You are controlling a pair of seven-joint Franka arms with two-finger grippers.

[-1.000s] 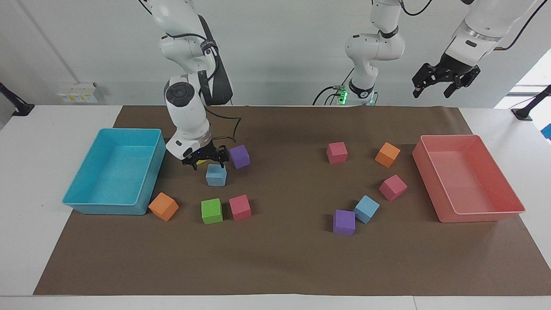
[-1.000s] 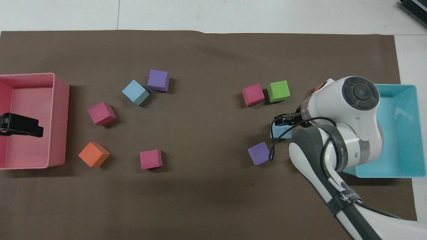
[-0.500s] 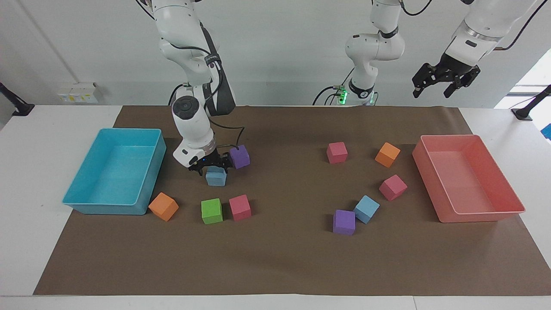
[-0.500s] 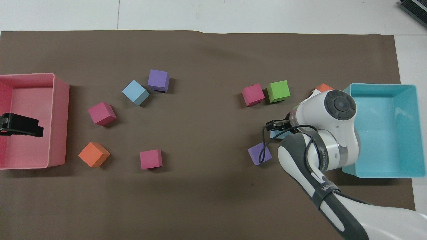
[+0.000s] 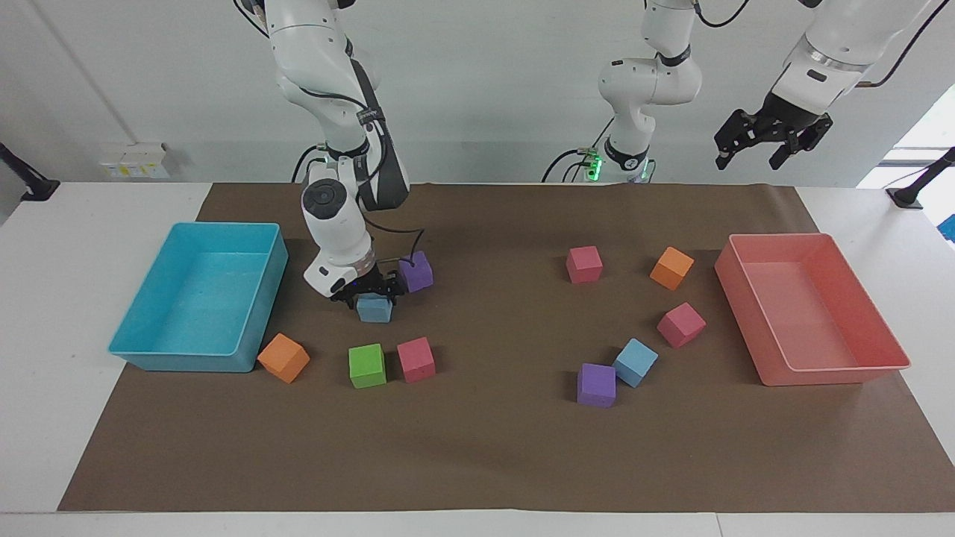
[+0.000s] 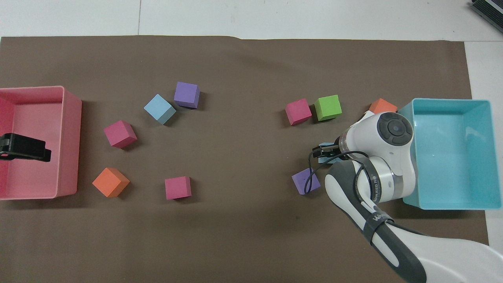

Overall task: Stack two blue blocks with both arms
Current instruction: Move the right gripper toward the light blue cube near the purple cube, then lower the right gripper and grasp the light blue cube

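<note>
One blue block point(image 5: 374, 309) lies on the brown mat toward the right arm's end, beside a purple cube point(image 5: 415, 271). My right gripper point(image 5: 371, 296) is down over this block, open, with a finger on each side of its top. In the overhead view the arm's wrist hides most of that block point(image 6: 324, 158). The other blue block point(image 5: 635, 362) point(image 6: 159, 109) sits toward the left arm's end, touching a second purple cube point(image 5: 596, 385). My left gripper point(image 5: 772, 143) point(image 6: 24, 147) waits open and empty, high over the pink tray point(image 5: 828, 373).
A turquoise tray point(image 5: 179, 359) stands at the right arm's end, with an orange cube point(image 5: 283, 357), a green cube point(image 5: 367, 365) and a pink cube point(image 5: 415, 359) near it. Two more pink cubes point(image 5: 583, 263) point(image 5: 680, 324) and an orange cube point(image 5: 671, 268) lie near the pink tray.
My right gripper has come down from just above the blue block to straddle its top, and the wrist has swung more upright. The left arm has not moved.
</note>
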